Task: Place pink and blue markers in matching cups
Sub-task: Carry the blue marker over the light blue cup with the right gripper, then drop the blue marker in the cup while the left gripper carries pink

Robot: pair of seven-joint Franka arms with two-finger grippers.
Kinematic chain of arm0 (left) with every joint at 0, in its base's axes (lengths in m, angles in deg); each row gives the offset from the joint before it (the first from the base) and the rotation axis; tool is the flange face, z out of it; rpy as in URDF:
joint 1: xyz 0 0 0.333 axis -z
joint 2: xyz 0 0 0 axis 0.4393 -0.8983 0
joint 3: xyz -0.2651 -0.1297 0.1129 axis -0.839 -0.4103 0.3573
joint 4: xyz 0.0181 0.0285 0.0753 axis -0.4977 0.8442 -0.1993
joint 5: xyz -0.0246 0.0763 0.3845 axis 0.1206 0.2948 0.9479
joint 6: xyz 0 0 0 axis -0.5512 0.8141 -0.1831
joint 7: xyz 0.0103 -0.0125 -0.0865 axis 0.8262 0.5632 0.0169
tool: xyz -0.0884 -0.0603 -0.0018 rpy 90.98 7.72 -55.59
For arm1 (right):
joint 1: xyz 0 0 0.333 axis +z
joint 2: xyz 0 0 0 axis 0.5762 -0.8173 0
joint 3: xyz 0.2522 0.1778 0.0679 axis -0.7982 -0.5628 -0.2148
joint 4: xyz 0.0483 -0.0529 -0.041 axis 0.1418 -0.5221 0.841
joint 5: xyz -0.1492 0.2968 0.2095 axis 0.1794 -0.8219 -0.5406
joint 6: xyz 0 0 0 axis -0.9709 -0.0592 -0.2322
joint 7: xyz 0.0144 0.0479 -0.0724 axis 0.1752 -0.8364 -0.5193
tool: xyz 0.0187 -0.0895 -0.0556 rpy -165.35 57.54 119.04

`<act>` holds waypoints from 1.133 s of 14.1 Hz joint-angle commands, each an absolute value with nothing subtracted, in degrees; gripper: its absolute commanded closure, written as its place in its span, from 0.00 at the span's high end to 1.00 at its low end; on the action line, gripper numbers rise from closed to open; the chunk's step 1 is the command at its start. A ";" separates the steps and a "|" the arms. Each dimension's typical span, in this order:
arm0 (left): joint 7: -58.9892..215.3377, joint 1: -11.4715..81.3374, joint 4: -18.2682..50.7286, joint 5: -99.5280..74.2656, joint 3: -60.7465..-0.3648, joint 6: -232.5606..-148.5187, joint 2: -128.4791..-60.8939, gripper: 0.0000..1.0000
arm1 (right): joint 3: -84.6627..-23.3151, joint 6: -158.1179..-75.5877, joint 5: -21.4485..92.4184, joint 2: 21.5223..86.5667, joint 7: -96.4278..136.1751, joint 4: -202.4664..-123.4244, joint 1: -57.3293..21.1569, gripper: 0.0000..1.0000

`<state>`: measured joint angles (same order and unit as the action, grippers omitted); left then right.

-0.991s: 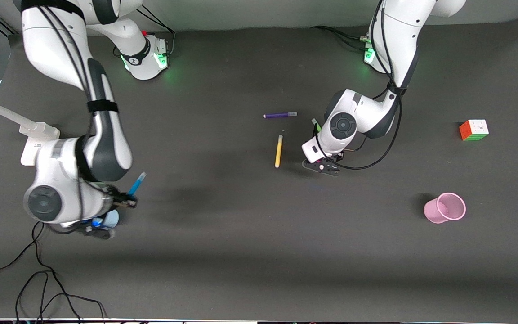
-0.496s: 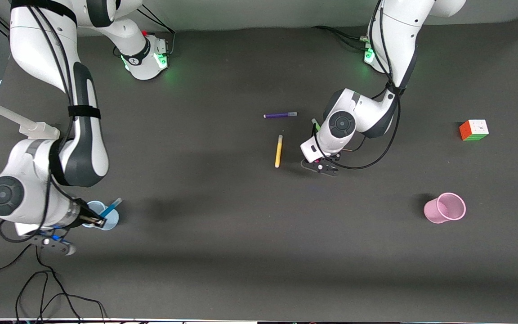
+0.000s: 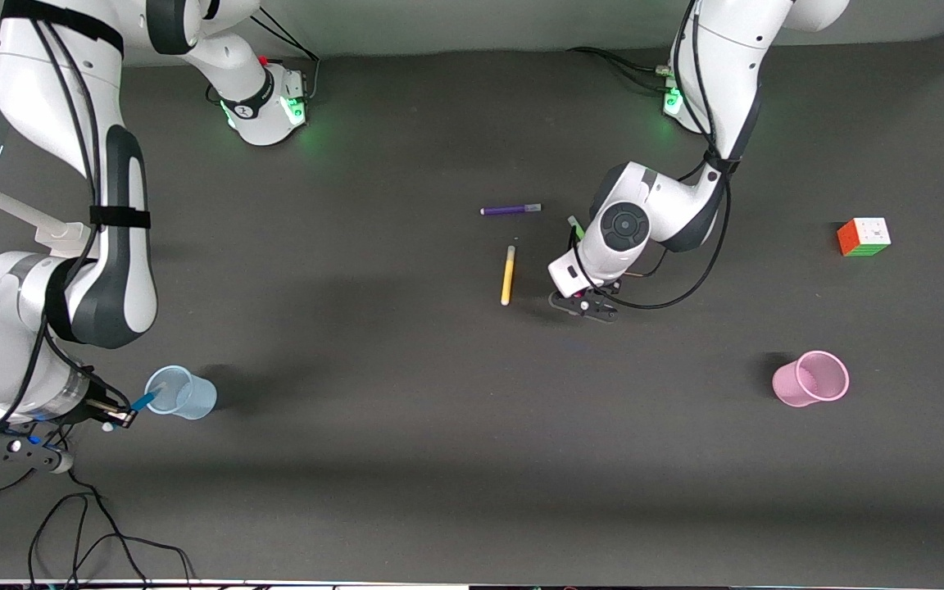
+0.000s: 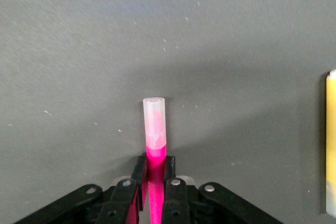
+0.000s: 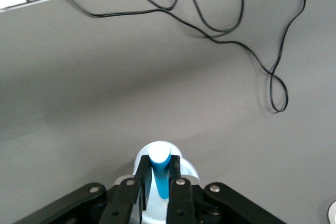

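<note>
The right gripper (image 3: 121, 416) hangs at the right arm's end of the table, over the rim of the blue cup (image 3: 185, 395), which stands nearest the front camera of all items. Its fingers are pinched on the blue marker (image 3: 147, 399), which slants with its tip inside the cup mouth. The right wrist view confirms the grip: the marker (image 5: 159, 174) sits clamped between both fingers, its light-blue end directly over the cup (image 5: 185, 170); that view also shows loose black cables (image 5: 231, 30) on the table top.

The pink cup (image 3: 813, 378) stands toward the left arm's end, at roughly four o'clock from the left gripper (image 3: 586, 305).

The left gripper is low at mid-table. The front view hides its contents; the left wrist view shows its fingers pressed on the pink marker (image 4: 155, 145), the pale cap protruding.

A yellow pen (image 3: 508, 275) lies just beside that gripper, a green pen (image 3: 575, 225) mostly hidden by the arm, a purple pen (image 3: 510, 210) farther off at eleven o'clock. A colour cube (image 3: 864, 236) sits well apart.
</note>
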<state>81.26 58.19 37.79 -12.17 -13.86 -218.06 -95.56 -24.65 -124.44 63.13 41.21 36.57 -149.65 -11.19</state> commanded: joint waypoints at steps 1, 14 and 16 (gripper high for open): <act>81.92 57.79 33.96 -12.69 -13.11 -207.99 -92.28 0.00 | -24.46 -127.88 63.89 43.06 34.49 -154.71 -10.05 0.00; 53.40 38.91 18.57 0.66 -10.30 -178.84 -85.41 0.00 | -24.72 -127.36 63.10 42.97 33.26 -153.49 -10.05 0.99; 44.96 35.30 17.16 2.68 -10.38 -179.54 -85.94 0.00 | -24.72 -124.91 63.02 43.23 32.55 -152.17 -10.13 0.99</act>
<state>51.87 37.70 18.93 0.70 -9.72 -180.51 -85.74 -24.75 -127.16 63.13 41.68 33.88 -152.86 -10.31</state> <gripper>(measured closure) 0.837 0.004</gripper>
